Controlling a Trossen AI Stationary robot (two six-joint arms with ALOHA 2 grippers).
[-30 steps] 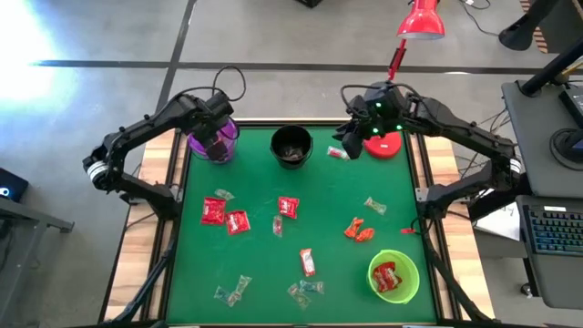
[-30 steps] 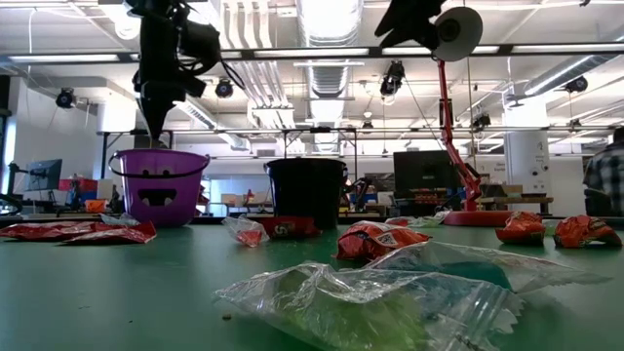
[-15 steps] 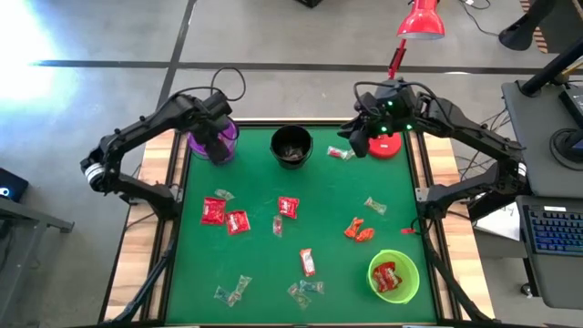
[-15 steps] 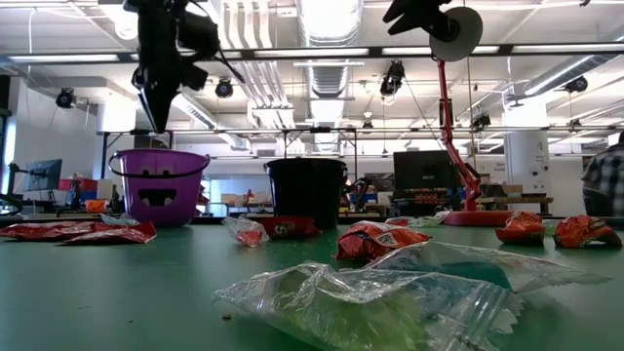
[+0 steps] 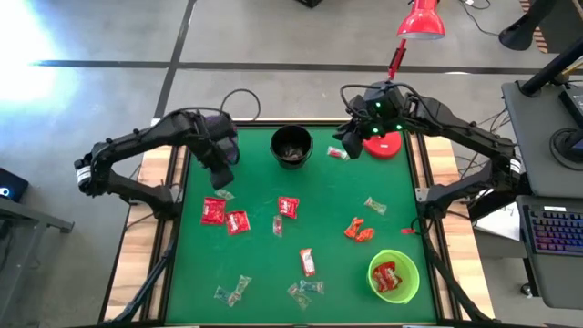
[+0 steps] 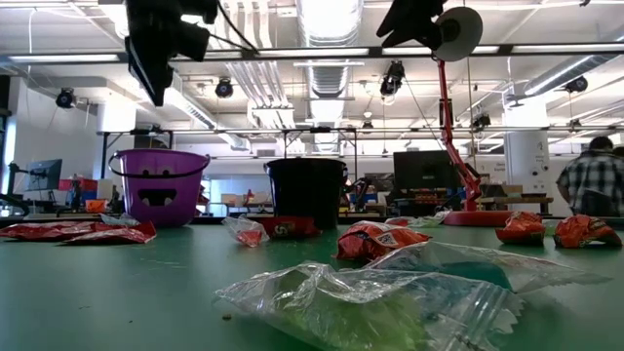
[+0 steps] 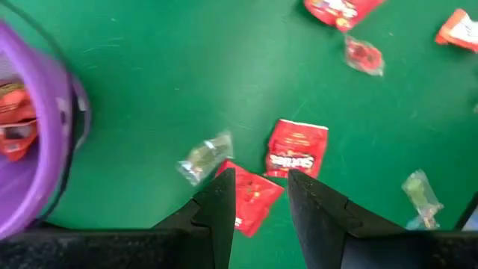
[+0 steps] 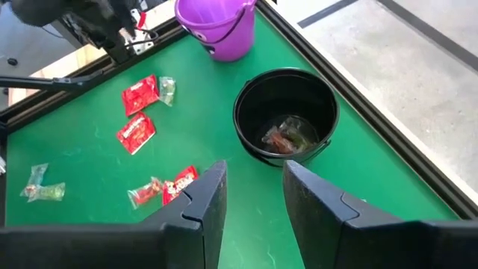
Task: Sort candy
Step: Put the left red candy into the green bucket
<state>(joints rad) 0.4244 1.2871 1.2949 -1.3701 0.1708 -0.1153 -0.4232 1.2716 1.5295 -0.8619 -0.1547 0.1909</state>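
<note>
Purple bowl (image 8: 217,26); black bowl (image 5: 291,146); green bowl (image 5: 393,275); red lamp (image 5: 421,20).

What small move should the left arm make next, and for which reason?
Probably lower the left gripper onto the red candy packet right under it. The gripper is open and empty beside the purple bowl, which already holds red packets, and this packet shows between its fingers, so it seems the easiest pick.

Open green mat is left between the purple bowl (image 5: 221,137) and black bowl (image 5: 291,147). The centre is obstructed by scattered candy (image 5: 288,207). The near right corner is occupied by the green bowl (image 5: 393,276), the far right by a red lamp base (image 5: 386,145).
</note>
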